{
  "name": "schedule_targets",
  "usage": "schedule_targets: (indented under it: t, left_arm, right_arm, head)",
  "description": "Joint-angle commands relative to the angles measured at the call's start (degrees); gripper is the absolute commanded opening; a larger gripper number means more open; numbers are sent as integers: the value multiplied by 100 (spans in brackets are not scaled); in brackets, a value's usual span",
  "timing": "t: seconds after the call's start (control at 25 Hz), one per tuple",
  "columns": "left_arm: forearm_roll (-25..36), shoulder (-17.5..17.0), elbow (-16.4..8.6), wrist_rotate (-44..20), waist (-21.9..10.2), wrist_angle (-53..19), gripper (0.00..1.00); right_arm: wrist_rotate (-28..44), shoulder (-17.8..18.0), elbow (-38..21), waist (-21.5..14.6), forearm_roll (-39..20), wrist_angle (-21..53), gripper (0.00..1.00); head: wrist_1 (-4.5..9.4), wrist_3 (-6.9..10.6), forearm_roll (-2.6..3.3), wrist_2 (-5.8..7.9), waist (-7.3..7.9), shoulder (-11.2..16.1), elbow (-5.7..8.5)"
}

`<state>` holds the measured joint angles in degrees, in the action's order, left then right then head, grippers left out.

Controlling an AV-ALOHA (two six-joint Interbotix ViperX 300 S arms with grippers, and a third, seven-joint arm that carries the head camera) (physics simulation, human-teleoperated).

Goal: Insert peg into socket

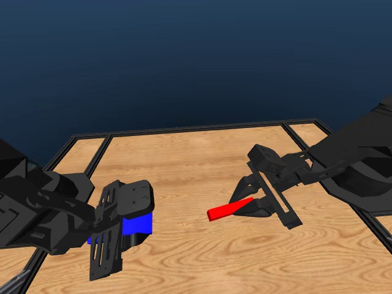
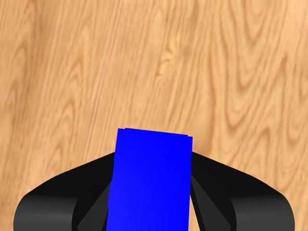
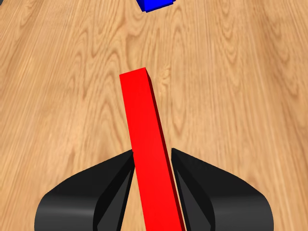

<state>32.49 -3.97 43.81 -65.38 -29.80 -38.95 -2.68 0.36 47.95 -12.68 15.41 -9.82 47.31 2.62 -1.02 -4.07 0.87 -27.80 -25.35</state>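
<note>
Bare wooden table (image 1: 202, 153) separates left fingers (image 1: 125, 223) clamping the socket (image 1: 137, 225) from right fingers (image 1: 257, 205) clamping the peg (image 1: 229, 210).

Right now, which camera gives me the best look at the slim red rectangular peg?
The right wrist view: the slim red rectangular peg runs nearly full length between the right gripper jaws. The head view shows only its free end poking out toward the blue socket block. The left wrist view misses it.
</note>
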Motion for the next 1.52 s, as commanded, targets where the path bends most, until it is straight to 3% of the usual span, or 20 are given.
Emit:
schedule_targets:
  t: [0.04,0.16,0.32,0.36,0.44,0.52,0.56,0.6,0.8,0.92,0.96,1.0,1.04,1.12,1.16,1.32,1.36,1.44,1.48,1.52]
  left_arm:
    - [491,-94,-238,-707,-216,-846,0]
    - [790,-133,-433,-1032,-166,-1001,0]
    - [1119,-190,-443,-1340,-199,-729,0]
    - [1329,-251,-274,-1539,-82,-352,0]
    - [1327,-200,-200,-1636,-170,-505,0]
    - [1378,-212,-197,-1741,-200,-541,0]
    - [1546,-192,-407,-1775,-182,-501,0]
    - [1627,-326,-146,-2015,-217,-354,0]
    - [1794,-237,-319,-2233,-242,-636,0]
    - [1913,-188,-288,-2276,-382,-543,0]
    - [1991,-207,-302,-2378,-238,-612,0]
    - [1948,-302,-496,-2388,-269,-641,0]
    - [1982,-141,-330,-2342,-221,-632,0]
    - [2108,-220,-495,-2447,-369,-490,0]
    - [2090,-330,-590,-2454,-256,-519,0]
    - [2088,-153,-420,-2466,-279,-544,0]
    - [2133,-196,-586,-2397,-160,-513,0]
    - [2126,-170,-617,-2355,-123,-448,0]
    - [2097,-112,-428,-2410,-214,-496,0]
    - [2157,-140,-665,-2373,-87,-406,0]
  right_arm:
    - [267,112,-498,63,-364,373,0]
    - [558,246,-659,150,-728,668,0]
    - [992,48,-918,246,-1268,1308,0]
    - [1051,52,-1012,317,-1362,1319,0]
    - [1270,-144,-1043,227,-1672,1728,0]
    - [1529,-89,-1157,207,-1889,1874,0]
    - [1635,-80,-1252,189,-2027,1995,0]
    - [1729,-7,-1286,173,-2168,2241,0]
    - [2264,113,-1702,165,-2748,2589,0]
    - [2422,181,-1881,181,-2958,2727,0]
    - [2472,197,-1955,184,-3020,2749,0]
    - [2514,288,-1981,197,-3070,2726,0]
    - [2444,281,-2023,215,-3039,2731,0]
    - [2504,374,-2123,231,-3118,2753,0]
    - [2567,404,-2184,244,-3177,2781,0]
    - [2538,579,-2322,288,-3202,2656,0]
    - [2468,505,-2374,283,-3223,2740,0]
    - [2453,587,-2496,310,-3176,2633,0]
    - [2427,647,-2523,313,-3180,2653,0]
    - [2454,621,-2554,301,-3208,2685,0]
  head:
    - [-49,-28,-15,-23,36,-56,59]
    - [-54,-28,-24,-39,56,-61,53]
    - [-65,-1,-22,-40,55,-58,53]
    - [-60,0,-20,-38,50,-56,54]
    - [-59,-1,-20,-41,46,-54,54]
    - [-52,-9,-19,-45,37,-55,53]
    - [-48,-10,-18,-47,34,-58,50]
    - [-50,-11,-18,-47,31,-58,49]
    - [-55,-7,-21,-62,35,-68,41]
    - [-54,-10,-29,-67,57,-58,43]
    - [-50,-15,-32,-65,67,-52,46]
    - [-51,-19,-36,-68,79,-45,49]
    - [-52,-23,-40,-72,89,-38,50]
    - [-47,-29,-48,-84,110,-23,49]
    - [-42,-36,-52,-87,119,-19,48]
    - [-40,-60,-64,-106,140,-3,54]
    - [-37,-59,-65,-110,142,0,55]
    - [-39,-58,-65,-111,142,4,58]
    - [-43,-60,-66,-110,144,8,58]
    - [-40,-65,-66,-110,147,13,63]
